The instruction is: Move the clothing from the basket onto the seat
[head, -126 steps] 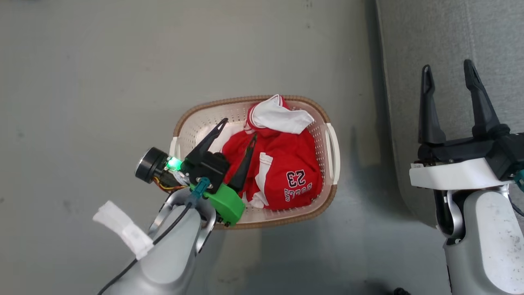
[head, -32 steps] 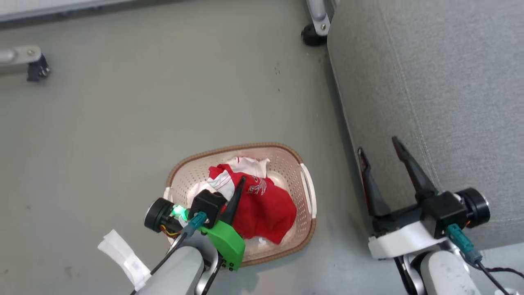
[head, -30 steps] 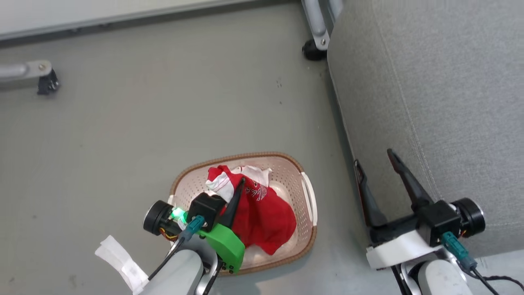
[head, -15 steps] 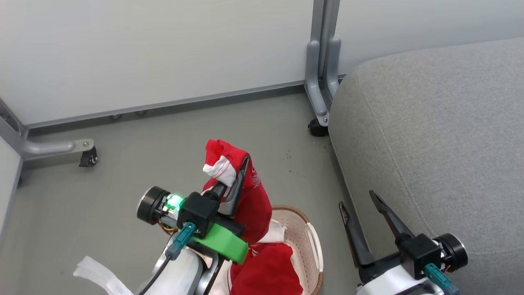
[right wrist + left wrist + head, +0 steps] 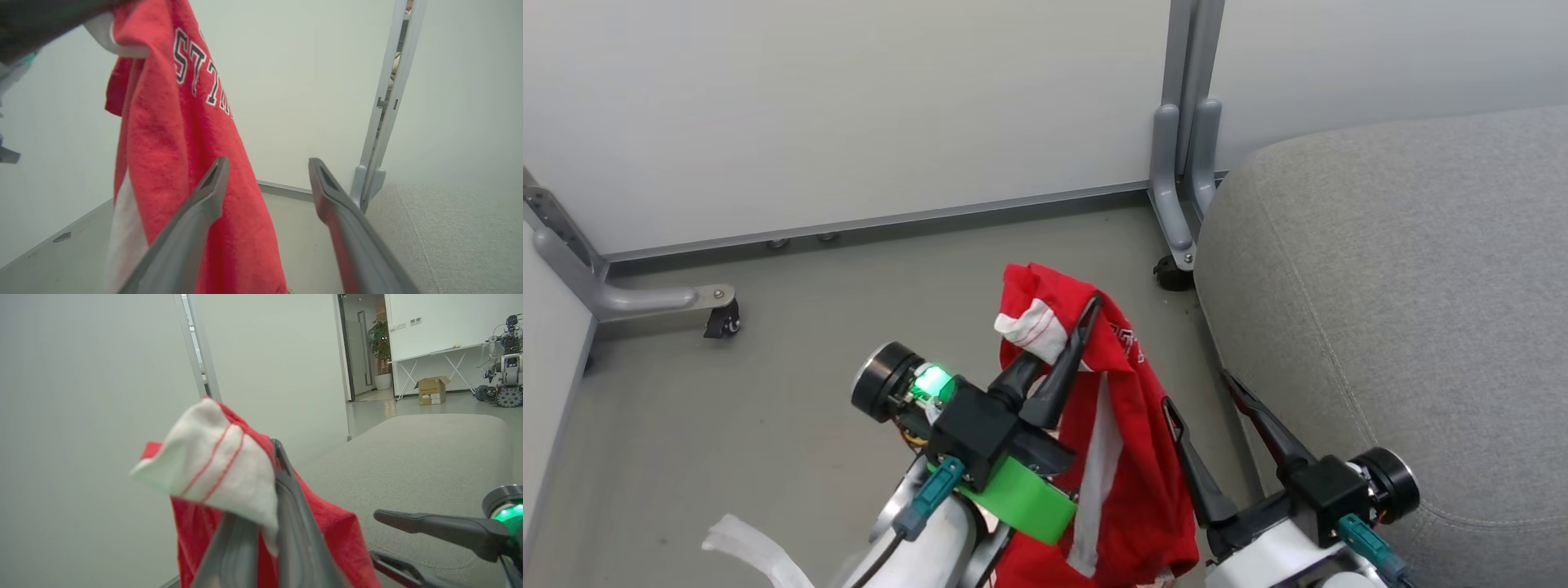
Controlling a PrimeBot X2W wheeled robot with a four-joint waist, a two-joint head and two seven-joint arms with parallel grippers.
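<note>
sitting at the far left, a black caster wheel (image 5: 725, 325) carries a grey frame leg on the grey floor (image 5: 768, 408), with a pale wall panel (image 5: 849, 106) behind it. moving across, the left hand (image 5: 1066, 335) is up in the air, green light glowing on its wrist, and its two dark fingers are clamped together on the clothing (image 5: 1131, 425). they pinch a bunched white cuff with thin red stripes, plain to see in the left wrist view (image 5: 212, 465). the red garment hangs straight down from that pinch, clear of the floor, a white stripe running down its side. black lettering edged in white shows on it upside down, only partly readable. just right of the cloth comes the right hand (image 5: 1197, 389), fingers spread well apart and holding nothing. in its own wrist view the near finger (image 5: 196, 216) crosses in front of the hanging red fabric; whether it touches, i cannot tell. a grey post (image 5: 1188, 163) stands at the wall, and on the right is the big grey seat (image 5: 1380, 286), its top bare of red cloth, the garment beside it, not on it.
</note>
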